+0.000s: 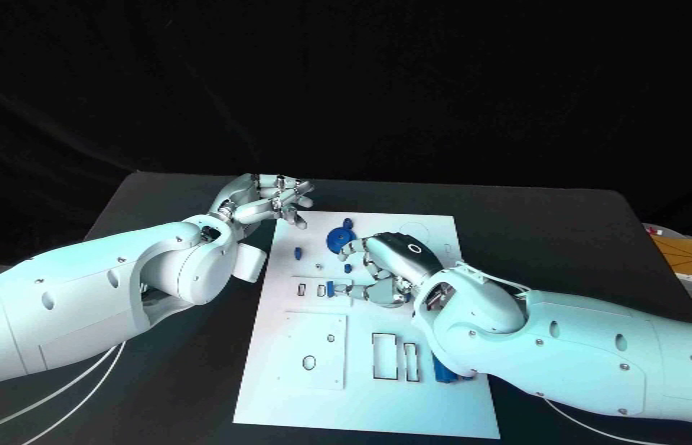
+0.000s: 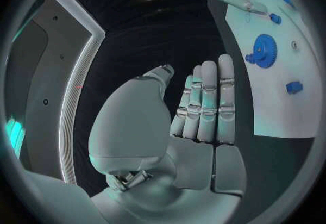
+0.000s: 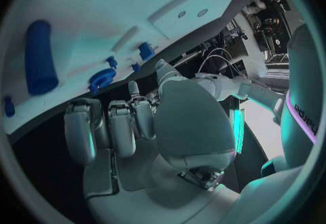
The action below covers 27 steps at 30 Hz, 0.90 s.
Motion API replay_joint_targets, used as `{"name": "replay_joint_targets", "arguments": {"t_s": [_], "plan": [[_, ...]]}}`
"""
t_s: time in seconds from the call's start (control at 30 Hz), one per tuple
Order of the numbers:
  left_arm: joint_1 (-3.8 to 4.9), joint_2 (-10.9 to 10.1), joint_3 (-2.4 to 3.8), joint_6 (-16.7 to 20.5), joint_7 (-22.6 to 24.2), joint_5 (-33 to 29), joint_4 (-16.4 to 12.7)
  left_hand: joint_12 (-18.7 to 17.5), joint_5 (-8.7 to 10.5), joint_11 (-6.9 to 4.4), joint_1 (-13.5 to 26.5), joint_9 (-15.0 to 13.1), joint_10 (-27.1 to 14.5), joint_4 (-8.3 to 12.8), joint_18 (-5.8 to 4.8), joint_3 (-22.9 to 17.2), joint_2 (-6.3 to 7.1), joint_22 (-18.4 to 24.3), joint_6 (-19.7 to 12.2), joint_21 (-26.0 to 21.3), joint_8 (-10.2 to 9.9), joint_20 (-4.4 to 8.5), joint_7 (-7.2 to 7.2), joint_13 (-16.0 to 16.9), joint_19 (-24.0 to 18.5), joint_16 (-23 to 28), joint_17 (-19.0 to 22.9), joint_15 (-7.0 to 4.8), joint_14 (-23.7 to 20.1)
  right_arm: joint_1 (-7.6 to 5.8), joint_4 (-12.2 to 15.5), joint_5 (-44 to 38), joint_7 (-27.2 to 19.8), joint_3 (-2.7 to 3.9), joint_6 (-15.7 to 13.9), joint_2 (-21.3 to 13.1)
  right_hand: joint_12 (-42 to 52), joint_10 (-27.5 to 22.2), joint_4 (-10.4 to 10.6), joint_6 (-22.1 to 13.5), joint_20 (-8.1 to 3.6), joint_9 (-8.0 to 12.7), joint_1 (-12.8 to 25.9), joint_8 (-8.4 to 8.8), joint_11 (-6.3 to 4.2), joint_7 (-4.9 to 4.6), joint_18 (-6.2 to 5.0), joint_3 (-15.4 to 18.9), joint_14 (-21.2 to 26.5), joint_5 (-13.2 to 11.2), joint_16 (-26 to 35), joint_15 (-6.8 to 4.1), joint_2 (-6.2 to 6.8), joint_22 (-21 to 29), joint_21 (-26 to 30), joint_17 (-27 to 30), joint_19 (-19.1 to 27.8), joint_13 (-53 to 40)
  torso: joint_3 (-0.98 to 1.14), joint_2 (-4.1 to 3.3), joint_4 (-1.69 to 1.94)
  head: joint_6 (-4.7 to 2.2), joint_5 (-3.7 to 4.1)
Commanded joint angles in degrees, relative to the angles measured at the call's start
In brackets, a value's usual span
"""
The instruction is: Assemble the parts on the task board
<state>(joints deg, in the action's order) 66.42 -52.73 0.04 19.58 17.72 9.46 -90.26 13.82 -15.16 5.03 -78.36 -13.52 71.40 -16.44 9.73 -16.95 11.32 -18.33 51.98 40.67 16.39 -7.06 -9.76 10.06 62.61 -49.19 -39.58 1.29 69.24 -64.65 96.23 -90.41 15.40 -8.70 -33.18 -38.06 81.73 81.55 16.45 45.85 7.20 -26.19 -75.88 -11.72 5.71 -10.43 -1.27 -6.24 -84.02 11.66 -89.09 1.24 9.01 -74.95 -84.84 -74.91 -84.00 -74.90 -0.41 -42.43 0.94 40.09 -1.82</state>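
White rectangular task board (image 1: pixel 433 405) lies mid-frame on black table (image 1: pixel 159 200). Left hand (image 1: pixel 267 203), upper left of the board's corner, fingers straight together, holds nothing. Right hand (image 1: pixel 387 265) curls over board centre, grasp unclear; round blue gear part (image 1: pixel 340 237) sits just above it.

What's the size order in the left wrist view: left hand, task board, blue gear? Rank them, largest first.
1. left hand, though nearness to the camera enlarges it
2. task board
3. blue gear
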Motion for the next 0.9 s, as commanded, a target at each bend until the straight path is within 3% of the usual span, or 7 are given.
{"name": "replay_joint_targets", "arguments": {"t_s": [0.03,0.1,0.13,0.17,0.43,0.57,0.9], "plan": [[0.05,0.0,0.03,-2.7,-8.1,7.9,0.1,7.7,0.09,-0.69,1.0,-0.8,-0.3,0.1,0.54,1.7,-0.04,-4.1,-0.3,6.5,1.3,1.08,0.64,6.0,1.4,-15.4,-15.0,-0.79,6.3,-1.14,1.2,7.8,-10.6,0.23,-6.6,-2.1,-0.1,-0.4,-0.2,0.0,0.34,0.1,-1.8,0.32,0.00,-0.07,-0.35,-0.1,-5.0,0.7,0.2,0.28,-0.88,-11.0,0.5,-10.9,-2.0,-5.4,0.08,0.44,-0.24,-0.21,-0.16],[0.05,0.0,0.03,-4.2,-12.1,11.8,0.3,17.7,-0.02,-1.98,3.9,-2.6,-1.7,0.2,-1.06,3.5,-1.02,-18.4,0.7,18.2,4.3,1.74,1.36,13.7,5.4,-25.1,-26.0,-1.46,10.8,-2.11,1.7,12.1,-13.9,0.32,-6.7,-3.8,-0.5,-0.9,-0.4,0.8,0.29,-0.1,-3.0,-0.02,-0.16,0.11,-0.71,-0.5,-4.8,1.1,0.5,0.17,-1.60,-10.2,1.7,-10.0,-1.1,-4.8,0.13,0.65,-0.30,-0.24,-0.30],[0.05,0.0,0.03,-5.2,-14.1,13.8,0.4,18.8,-0.05,-1.67,4.5,-2.8,-2.0,-0.4,-1.39,3.6,-1.57,-20.8,0.6,19.8,4.6,1.78,1.50,14.5,6.1,-26.2,-27.5,-1.53,11.4,-2.79,2.0,15.1,-15.6,0.36,-6.6,-5.0,-0.7,-1.1,-0.5,1.1,0.26,-0.1,-3.4,-0.18,-0.23,0.19,-0.74,-0.7,-4.8,1.4,0.5,0.11,-1.76,-10.1,1.8,-9.9,-1.0,-4.7,0.16,0.83,-0.34,-0.16,-0.38],[0.05,0.0,0.03,-6.6,-16.6,16.5,0.4,29.3,-0.26,-1.95,7.2,-5.2,-7.6,0.2,-2.11,4.5,-3.08,-28.2,-0.7,26.4,7.9,1.95,2.01,22.8,6.3,-29.9,-31.5,-1.67,12.6,-3.50,2.3,18.1,-17.0,0.39,-6.3,-6.2,-0.6,-1.1,-0.4,1.6,0.15,-0.2,-3.9,-0.46,-0.37,0.33,-0.74,-0.9,-4.8,2.2,0.5,-0.01,-1.86,-10.1,1.9,-9.9,-1.0,-4.7,0.21,1.05,-0.34,0.01,-0.41],[0.13,0.1,0.05,-17.2,-34.1,36.1,-0.2,47.2,0.03,-3.75,13.0,-12.0,-1.8,-0.5,-4.77,7.1,-5.09,-46.3,-0.6,38.1,17.0,3.05,4.28,39.5,13.3,-37.2,-43.2,-3.42,18.3,-7.88,2.8,31.7,-20.7,0.49,-5.4,-13.7,-0.6,-1.0,-0.1,2.4,-0.07,-0.5,-4.2,-1.13,-0.59,0.58,-0.66,-1.1,-4.9,4.5,0.4,-0.23,-1.80,-10.3,1.7,-10.2,-1.2,-4.7,0.64,2.28,-0.35,0.50,-0.71],[0.50,1.1,0.05,-21.8,-40.4,41.9,-0.1,51.5,0.15,-4.27,13.4,-13.6,0.9,-0.5,-5.56,7.5,-5.32,-50.7,-0.6,40.4,18.6,3.49,4.81,44.6,15.6,-38.6,-45.9,-3.89,19.3,-8.91,2.0,34.3,-20.5,0.50,-4.6,-15.6,-0.7,-1.0,-0.1,2.4,-0.07,-0.5,-4.2,-1.15,-0.60,0.59,-0.65,-1.1,-4.9,4.5,0.4,-0.23,-1.81,-10.3,1.7,-10.3,-1.3,-4.7,0.84,2.78,-0.38,0.90,-0.84],[2.43,5.7,-0.42,-26.8,-48.4,46.0,2.2,51.4,-0.13,-4.39,13.5,-14.5,0.5,-0.5,-5.46,8.0,-4.79,-50.3,-0.7,40.3,19.3,3.60,4.95,44.3,15.2,-38.5,-45.7,-4.00,19.3,-9.49,-0.2,35.6,-19.3,0.50,-3.0,-16.6,-0.7,-1.1,-0.1,2.5,-0.09,-0.5,-4.2,-1.22,-0.63,0.61,-0.66,-1.1,-4.9,4.6,0.4,-0.25,-1.82,-10.3,1.7,-10.3,-1.2,-4.6,1.23,3.54,-0.32,1.80,-1.25]]}}
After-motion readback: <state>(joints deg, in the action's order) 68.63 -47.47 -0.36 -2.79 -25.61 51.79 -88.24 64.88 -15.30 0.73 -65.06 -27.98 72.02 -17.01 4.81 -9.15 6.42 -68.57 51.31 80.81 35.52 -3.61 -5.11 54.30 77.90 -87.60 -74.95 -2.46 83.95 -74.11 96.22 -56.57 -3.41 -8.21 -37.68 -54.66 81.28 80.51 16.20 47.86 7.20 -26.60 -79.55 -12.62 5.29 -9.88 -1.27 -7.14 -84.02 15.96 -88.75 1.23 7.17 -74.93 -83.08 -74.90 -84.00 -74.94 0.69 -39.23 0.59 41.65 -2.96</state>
